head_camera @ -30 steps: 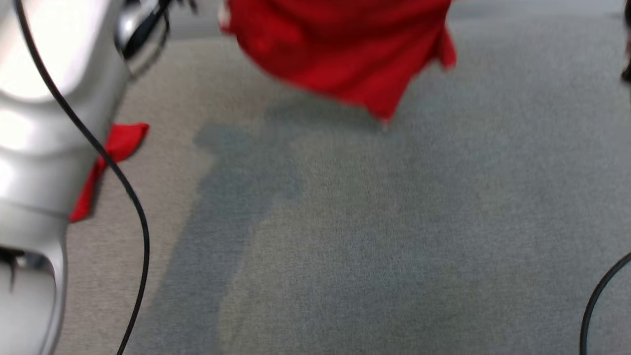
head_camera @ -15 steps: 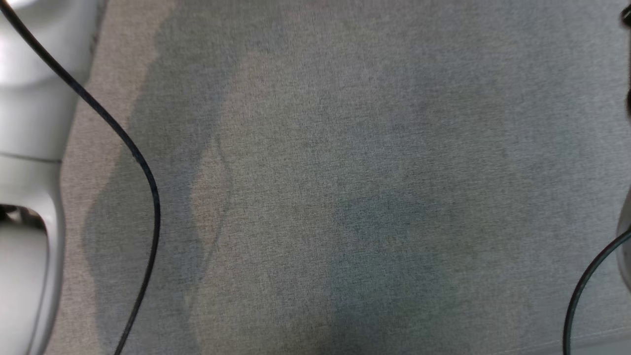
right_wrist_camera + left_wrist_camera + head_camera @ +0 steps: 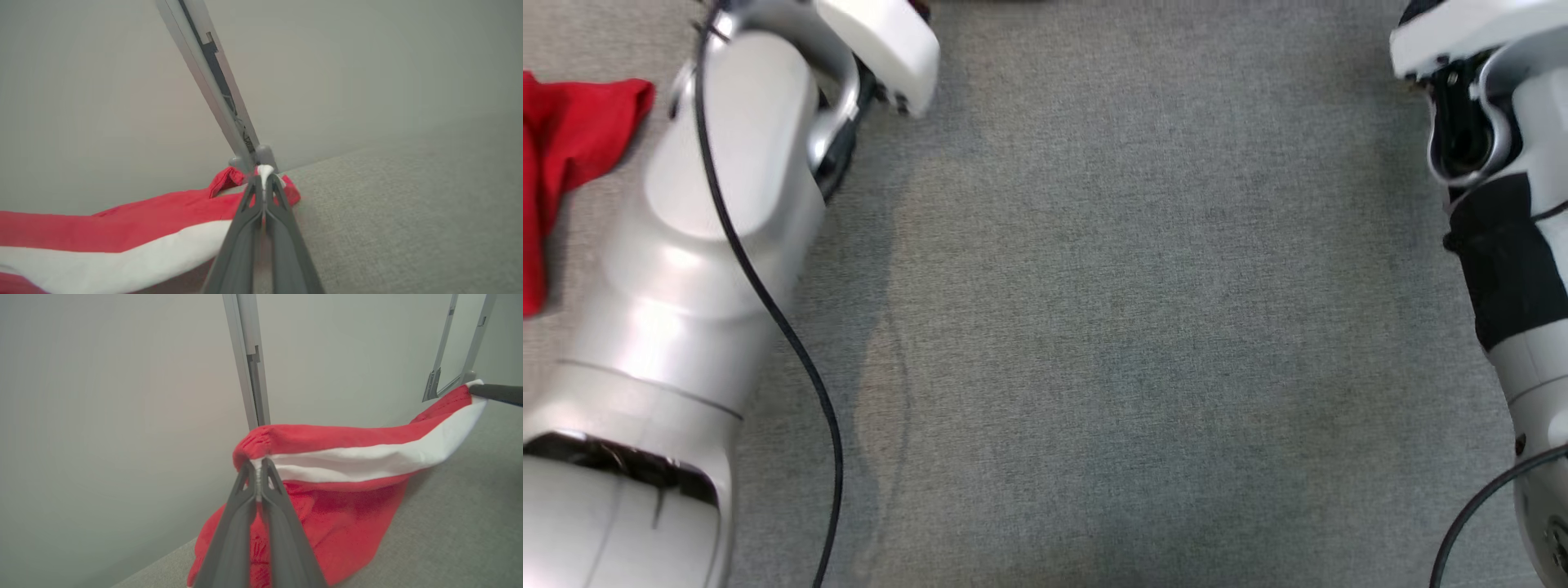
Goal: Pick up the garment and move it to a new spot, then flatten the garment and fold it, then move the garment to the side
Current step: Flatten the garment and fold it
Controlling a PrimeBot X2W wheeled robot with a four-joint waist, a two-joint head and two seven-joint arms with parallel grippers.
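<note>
Above the grey worktop [image 3: 1135,327], we hold the red garment [image 3: 347,457] stretched by its white band.
Left gripper [image 3: 258,467] and right gripper [image 3: 265,179] each clamp one end of the band; we should lower both evenly, band taut, so the cloth lands flat.

Light is even and diffuse, seemingly from overhead, with no hard-edged shadow anywhere. In the head view the grey tabletop [image 3: 1143,327] carries only faint, soft-edged darker patches, the clearest beside the left forearm [image 3: 711,245], whose silver shell shows broad pale glare. That forearm's edges are slightly smeared, while the cloth weave at mid-frame is sharp. The red garment [image 3: 572,139] is strongly saturated. Both wrist views are dimmer and hazy, with a greenish-grey cast on the wall [image 3: 102,396]. There the jaws of the left gripper [image 3: 257,463] and right gripper [image 3: 265,171] look soft near the lens, while the metal post [image 3: 216,81] is fairly sharp.
</note>
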